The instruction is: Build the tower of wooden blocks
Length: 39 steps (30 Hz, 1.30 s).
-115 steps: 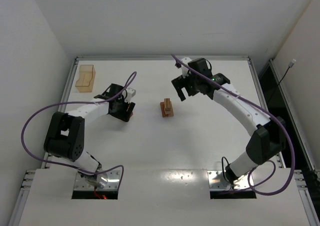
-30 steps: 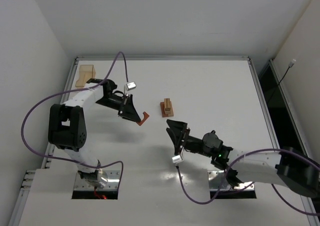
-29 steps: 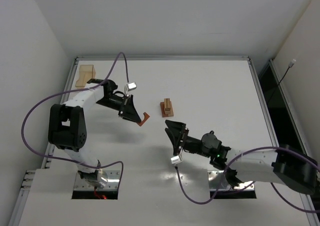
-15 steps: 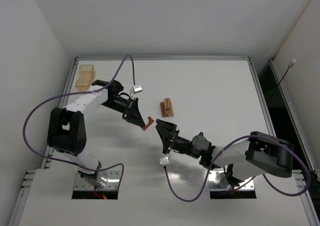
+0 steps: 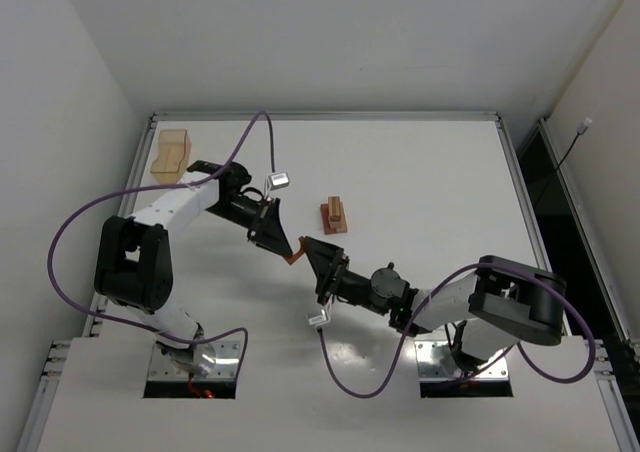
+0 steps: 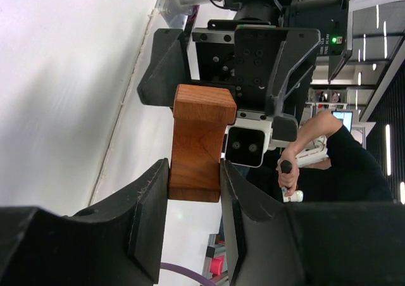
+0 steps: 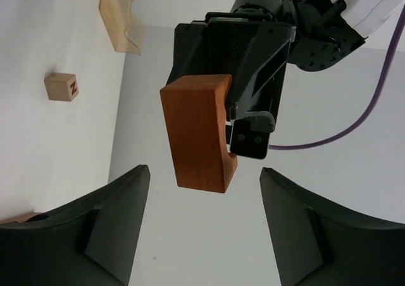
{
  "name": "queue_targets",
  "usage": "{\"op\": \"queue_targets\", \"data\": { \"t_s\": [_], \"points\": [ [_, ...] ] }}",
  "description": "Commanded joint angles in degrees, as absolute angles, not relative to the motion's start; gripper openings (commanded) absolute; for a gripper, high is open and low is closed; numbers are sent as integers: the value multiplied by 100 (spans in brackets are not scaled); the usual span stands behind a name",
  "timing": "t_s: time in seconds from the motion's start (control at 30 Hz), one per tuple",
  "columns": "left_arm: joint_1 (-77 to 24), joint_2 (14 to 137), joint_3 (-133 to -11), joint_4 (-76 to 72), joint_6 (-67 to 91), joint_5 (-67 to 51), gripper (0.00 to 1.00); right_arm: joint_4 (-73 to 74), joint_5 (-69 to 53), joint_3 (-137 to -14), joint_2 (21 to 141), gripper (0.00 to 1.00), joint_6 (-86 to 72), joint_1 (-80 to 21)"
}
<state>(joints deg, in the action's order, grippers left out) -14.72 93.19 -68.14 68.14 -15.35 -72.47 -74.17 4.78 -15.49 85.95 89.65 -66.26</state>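
Observation:
My left gripper (image 5: 283,244) is shut on a reddish-brown arch block (image 5: 293,255) and holds it in the air, out towards my right gripper (image 5: 318,256). In the left wrist view both fingers press the arch block (image 6: 199,143) at its near end. From the right wrist the arch block (image 7: 196,134) hangs level with my right gripper (image 7: 202,172), whose jaws stand open, wide of it on both sides and touching nothing. A small stack of wooden blocks (image 5: 333,215) stands on the table behind them. A tan cube with a printed mark (image 7: 62,87) lies apart.
A translucent amber box (image 5: 170,155) sits at the table's far left corner, also in the right wrist view as the amber box (image 7: 123,20). Purple cables loop over both arms. The table's raised rim (image 5: 330,116) runs along the back.
My left arm carried the arch block towards the table's middle. My right arm swung in from the far right until its open jaws faced the block.

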Motion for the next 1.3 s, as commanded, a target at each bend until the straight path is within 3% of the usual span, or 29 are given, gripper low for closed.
{"op": "queue_targets", "data": {
  "t_s": [0.0, 0.13, 0.27, 0.37, 0.4, 0.47, 0.53, 0.63, 0.67, 0.73, 0.77, 1.03, 1.2, 1.27],
  "points": [
    [-1564, 9018, -6855, 6882, -1591, -7506, 0, -8508, 545, -1767, 8718, 67, 8947, -6671],
    [-1564, 9018, -6855, 6882, -1591, -7506, 0, -8569, 545, -1819, 8780, 60, 8947, -6671],
    [-1564, 9018, -6855, 6882, -1591, -7506, 0, -8622, 545, -1934, 8894, 47, 8947, -6671],
    [-1564, 9018, -6855, 6882, -1591, -7506, 0, -8753, 545, -1934, 8895, 26, 8947, -6671],
    [-1564, 9018, -6855, 6882, -1591, -7506, 0, -8754, 545, -1934, 8895, 12, 8947, -6671],
    [-1564, 9018, -6855, 6882, -1591, -7506, 0, -8885, 545, -1934, 8947, 2, 8947, -6724],
    [-1564, 9018, -6855, 6882, -1591, -7506, 0, -8973, 545, -1934, 8947, 0, 8947, -6724],
    [-1564, 8895, -6733, 6654, -1407, -7506, 29, -9087, 545, -1934, 9000, 0, 8947, -6724],
    [-1512, 8895, -6732, 6584, -1354, -7506, 59, -9088, 545, -1934, 9000, 0, 8947, -6776],
    [-1328, 8754, -6461, 6294, -1153, -7628, 78, -9088, 545, -1881, 8938, 0, 8947, -6776],
    [-1266, 8632, -6356, 6128, -1012, -7629, 97, -9088, 545, -1881, 8938, 0, 8947, -6776],
    [-634, 7684, -5512, 4556, 287, -7157, 100, -9018, 1062, -1662, 8588, 0, 8790, -7048],
    [-317, 6603, -5090, 3526, 1177, -5033, 100, -7728, 3043, -2046, 7964, 0, 7607, -7356],
    [-316, 6085, -4896, 3262, 1379, -4189, 100, -6212, 3880, -2815, 7849, 0, 6886, -7278]
  ]
}}
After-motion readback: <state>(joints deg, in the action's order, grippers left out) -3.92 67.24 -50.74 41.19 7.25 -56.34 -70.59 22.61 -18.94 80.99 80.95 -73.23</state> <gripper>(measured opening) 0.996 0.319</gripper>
